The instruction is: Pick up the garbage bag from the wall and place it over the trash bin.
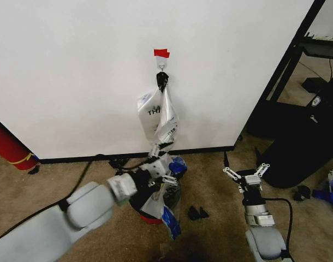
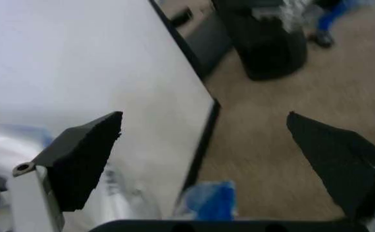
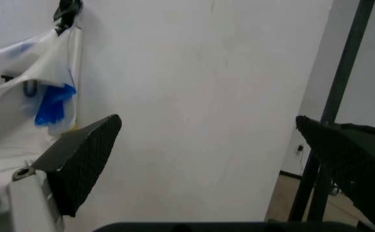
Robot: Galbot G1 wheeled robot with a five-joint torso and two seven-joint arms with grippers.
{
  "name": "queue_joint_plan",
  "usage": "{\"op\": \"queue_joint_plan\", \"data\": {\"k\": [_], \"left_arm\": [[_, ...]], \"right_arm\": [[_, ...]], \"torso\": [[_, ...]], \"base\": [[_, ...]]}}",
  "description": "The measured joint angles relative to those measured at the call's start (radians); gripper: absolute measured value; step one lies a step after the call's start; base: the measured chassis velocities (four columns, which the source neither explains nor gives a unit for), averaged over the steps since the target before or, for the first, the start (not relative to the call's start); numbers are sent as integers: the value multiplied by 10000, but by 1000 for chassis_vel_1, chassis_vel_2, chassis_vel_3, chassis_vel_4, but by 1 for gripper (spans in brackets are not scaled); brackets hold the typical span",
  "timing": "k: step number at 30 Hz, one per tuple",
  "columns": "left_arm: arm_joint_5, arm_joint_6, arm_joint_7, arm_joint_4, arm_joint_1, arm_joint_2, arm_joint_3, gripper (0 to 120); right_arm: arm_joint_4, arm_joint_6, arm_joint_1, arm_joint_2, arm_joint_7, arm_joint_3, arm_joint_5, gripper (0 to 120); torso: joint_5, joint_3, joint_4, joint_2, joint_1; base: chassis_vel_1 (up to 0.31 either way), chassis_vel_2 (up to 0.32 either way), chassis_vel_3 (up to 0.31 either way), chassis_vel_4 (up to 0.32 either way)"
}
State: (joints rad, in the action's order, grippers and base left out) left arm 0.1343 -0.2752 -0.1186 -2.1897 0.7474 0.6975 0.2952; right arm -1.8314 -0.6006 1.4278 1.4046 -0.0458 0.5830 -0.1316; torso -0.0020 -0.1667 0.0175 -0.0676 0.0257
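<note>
Even, soft indoor light brightens the white wall [image 1: 73, 71] with no glare; the carpet [image 1: 210, 180] lies dimmer, darkest at the head view's lower edge. The left wrist view is blurred; the left pincer [image 2: 204, 145] fingertips look soft-edged and the bag [image 2: 207, 203] beneath is out of focus.

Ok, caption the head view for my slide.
Left end effector at the garbage bag draped on the trash bin; right end effector open, idle beside it.

Blue-patched garbage bag [image 1: 165, 203] drapes over the trash bin [image 1: 150, 217]; below the wall [image 1: 73, 71].
</note>
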Motion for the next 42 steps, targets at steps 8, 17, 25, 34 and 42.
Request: {"op": "queue_joint_plan", "data": {"k": [8,17,25,34,42], "left_arm": [[714,-3529,2027,-319,-603,531,1568,100],[78,-4726,3040,-200,-796,566,2091,100],[-1458,-4696,1967,75,-654,379,2055,100],[-2366,-4647,1553,575,-499,420,1819,100],[-2530,-4626,1808,708,985,860,354,100]], "right_arm": [[-110,-119,189,164,17,35,-98,100],[-136,-201,280,204,66,4,-169,100],[-96,-250,252,198,121,-35,-178,100],[150,-386,227,179,156,-66,-173,100],[404,-495,199,134,172,-81,-161,100]], "torso": [[1,1,-1,0,-1],[1,1,-1,0,-1],[-1,1,0,0,-1],[0,1,0,0,-1],[-1,1,-1,0,-1]], "base": [[0,0,0,0],[0,0,0,0],[0,0,0,0],[0,0,0,0],[0,0,0,0]]}}
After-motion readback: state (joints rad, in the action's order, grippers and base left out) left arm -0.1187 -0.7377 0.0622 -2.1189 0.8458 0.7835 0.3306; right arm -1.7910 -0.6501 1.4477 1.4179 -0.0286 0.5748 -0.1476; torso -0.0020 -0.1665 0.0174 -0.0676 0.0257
